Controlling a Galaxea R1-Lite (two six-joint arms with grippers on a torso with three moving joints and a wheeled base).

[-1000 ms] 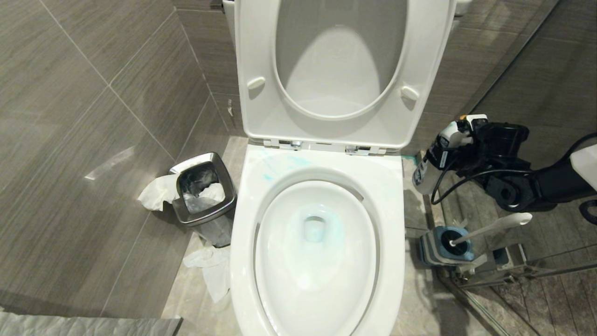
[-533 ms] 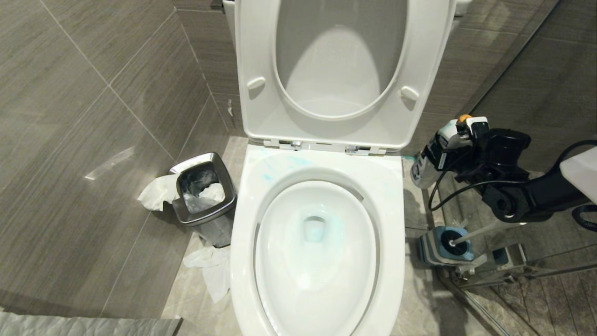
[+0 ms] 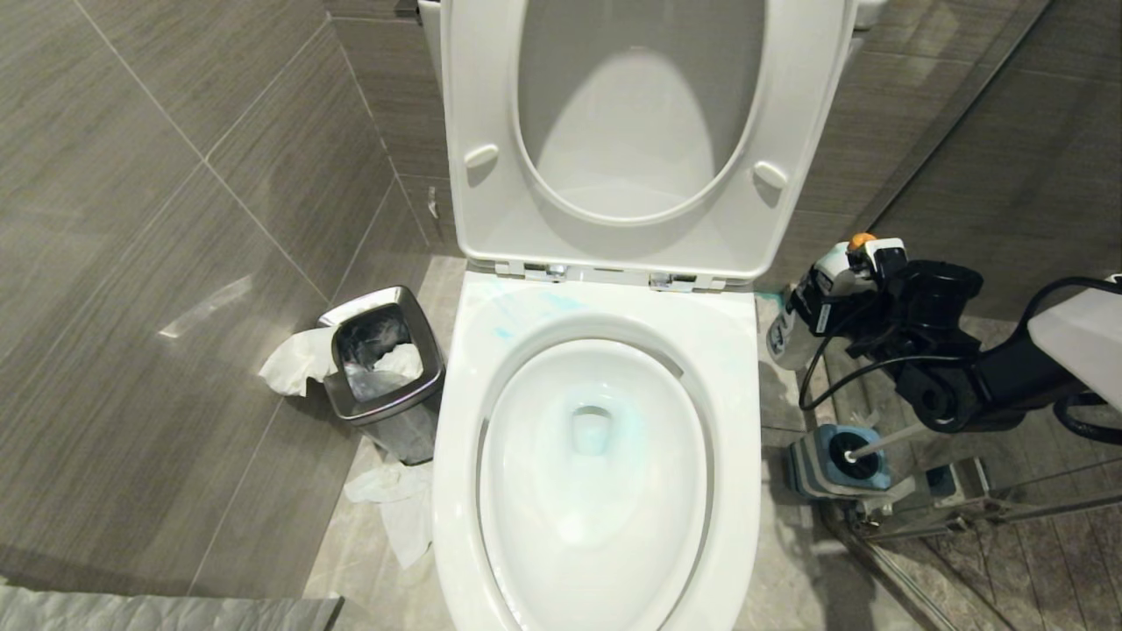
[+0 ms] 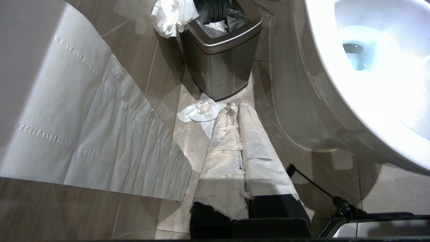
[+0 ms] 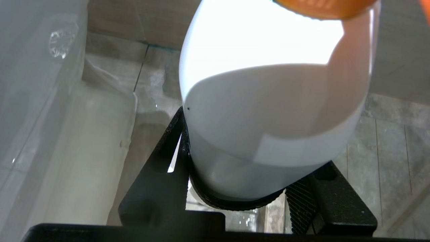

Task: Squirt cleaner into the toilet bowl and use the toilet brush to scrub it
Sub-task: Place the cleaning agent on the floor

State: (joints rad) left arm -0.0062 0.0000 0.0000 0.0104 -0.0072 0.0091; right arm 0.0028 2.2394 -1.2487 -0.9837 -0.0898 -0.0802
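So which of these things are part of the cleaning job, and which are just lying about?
Part of the job:
- cleaner, held in the right gripper, beside the toilet
- toilet bowl, seat and lid up
- brush, standing in its holder

Lying about:
- steel bin, with paper inside
- crumpled paper on the floor
- left gripper, paper-wrapped, parked low

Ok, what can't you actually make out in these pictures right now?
- Cleaner: label print too small in the head view; the right gripper covers its upper part. In the right wrist view its nozzle is cut off by the edge.
- Brush: bristle head hidden inside the holder; the right arm covers the handle's end.
- Toilet: front rim cut off by the head view's lower edge.
- Bin: anything under the paper is hidden.
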